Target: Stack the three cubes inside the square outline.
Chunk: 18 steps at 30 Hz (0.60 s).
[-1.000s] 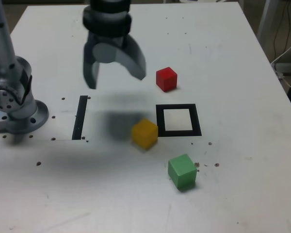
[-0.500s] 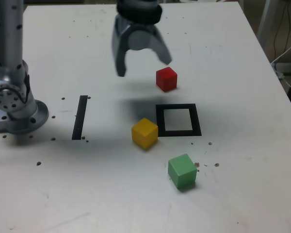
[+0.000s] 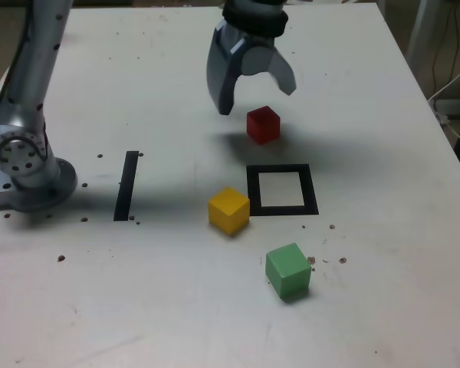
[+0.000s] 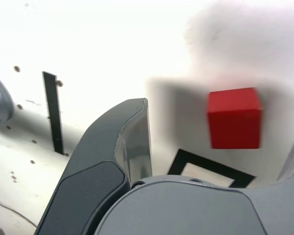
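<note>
Your white tabletop [image 3: 383,307] fills the exterior view, speckled with small dark marks. The arm's grey base [image 3: 23,165] sits at the exterior view's left edge, and the arm reaches over the far part of the tabletop.

Your claw [image 3: 261,96] hangs at the far middle, its jaws spread wide and pointing down toward the tabletop, with nothing between them. In the exterior view it is above and just left of the red cube; one jaw tip is left of the cube, the other over its far side. The wrist view shows the dark jaw [image 4: 112,161] close up, with the red cube [image 4: 234,117] lying clear of it.

The square outline [image 3: 281,189], a thick black frame with a white centre, lies flat near the middle of the tabletop with its sides roughly square to the tabletop edges; it is empty. A straight black tape strip [image 3: 126,185] lies well to its left in the exterior view, its long axis running near to far.

None of the cubes has a long axis:
- The green cube [image 3: 288,271] sits nearest, turned slightly off square, below the outline.
- The yellow cube [image 3: 229,210] sits just left of the outline's near left corner, also slightly turned.
- The red cube [image 3: 263,124] sits just beyond the outline's far edge.

All three stand apart, each on the tabletop.
</note>
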Each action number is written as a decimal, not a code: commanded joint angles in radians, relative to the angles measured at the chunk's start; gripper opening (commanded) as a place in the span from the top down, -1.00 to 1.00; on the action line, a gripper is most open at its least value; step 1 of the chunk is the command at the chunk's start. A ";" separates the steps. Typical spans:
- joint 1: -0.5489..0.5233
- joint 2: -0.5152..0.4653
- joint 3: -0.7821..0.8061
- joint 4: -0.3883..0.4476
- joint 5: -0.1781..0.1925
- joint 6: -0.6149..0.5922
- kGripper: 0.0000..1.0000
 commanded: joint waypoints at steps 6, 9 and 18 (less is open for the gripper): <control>0.025 0.079 -0.038 -0.002 -0.016 0.019 -0.98; 0.032 0.103 -0.045 -0.003 -0.019 0.022 -0.95; 0.037 0.144 -0.083 0.003 -0.044 0.036 -0.73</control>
